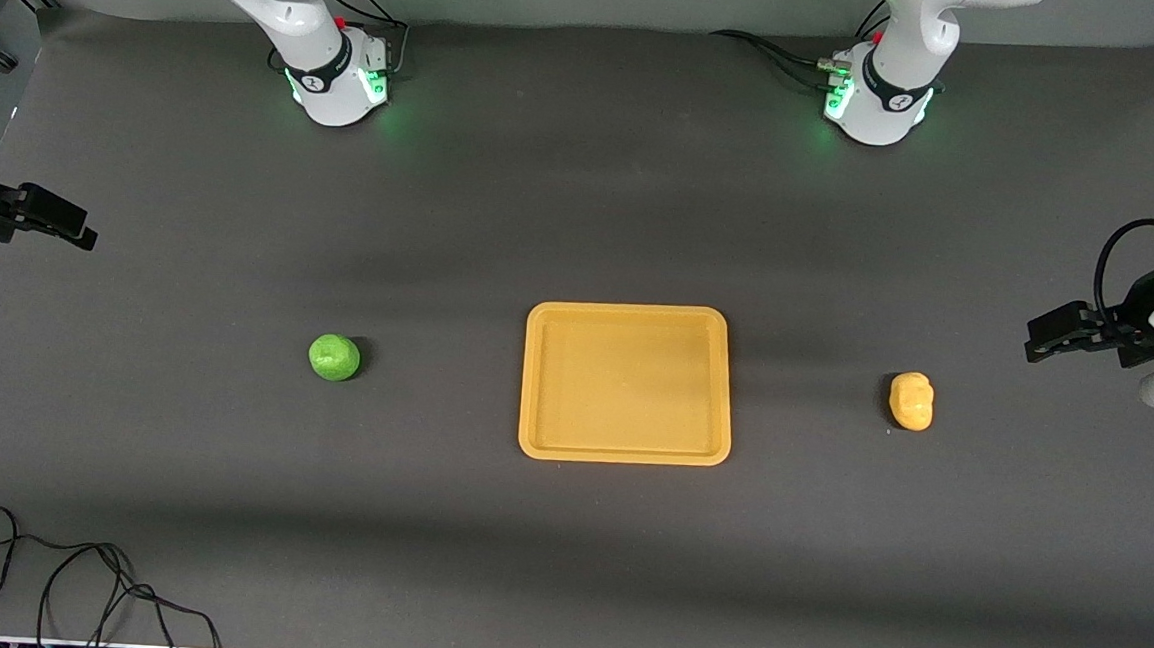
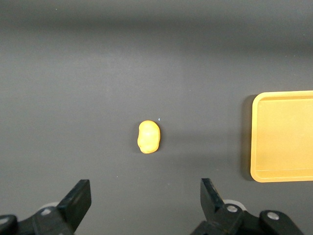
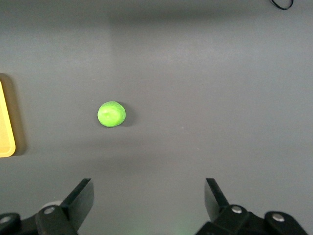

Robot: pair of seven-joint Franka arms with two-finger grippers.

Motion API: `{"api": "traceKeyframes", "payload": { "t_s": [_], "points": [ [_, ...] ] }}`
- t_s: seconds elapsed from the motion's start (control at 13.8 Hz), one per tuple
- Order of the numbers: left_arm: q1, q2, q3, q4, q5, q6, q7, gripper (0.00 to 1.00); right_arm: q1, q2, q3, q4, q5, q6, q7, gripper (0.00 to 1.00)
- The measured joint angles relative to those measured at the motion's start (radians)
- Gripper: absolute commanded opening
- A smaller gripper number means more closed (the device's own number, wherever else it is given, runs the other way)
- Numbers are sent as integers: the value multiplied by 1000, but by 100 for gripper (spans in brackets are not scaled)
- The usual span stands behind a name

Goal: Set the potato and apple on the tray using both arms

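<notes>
Front view, tray between apple and potato, both grippers' jaws spread, no legible writing.

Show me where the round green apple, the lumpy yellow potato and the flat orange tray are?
round green apple (image 1: 334, 357), front view, middle of its top.
lumpy yellow potato (image 1: 911, 401), front view, middle of its body.
flat orange plastic tray (image 1: 623, 454), front view, the rim nearest the camera.

Front view: high, looking down across the whole table toward both bases, tray central. Left wrist view: looking down past open fingers onto potato and tray edge. Right wrist view: same downward pose over apple. Tray shared by all three.
</notes>
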Motion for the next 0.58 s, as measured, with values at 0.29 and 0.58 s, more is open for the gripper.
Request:
{"api": "traceKeyframes", "payload": {
  "t_s": [0.29, 0.58],
  "points": [
    [0, 0, 0, 0, 0, 1, 0, 99, 0, 0, 0, 0, 0, -14, 0, 100],
    [0, 0, 0, 0, 0, 0, 0, 99, 0, 1, 0, 0, 0, -16, 0, 100]
  ]
}}
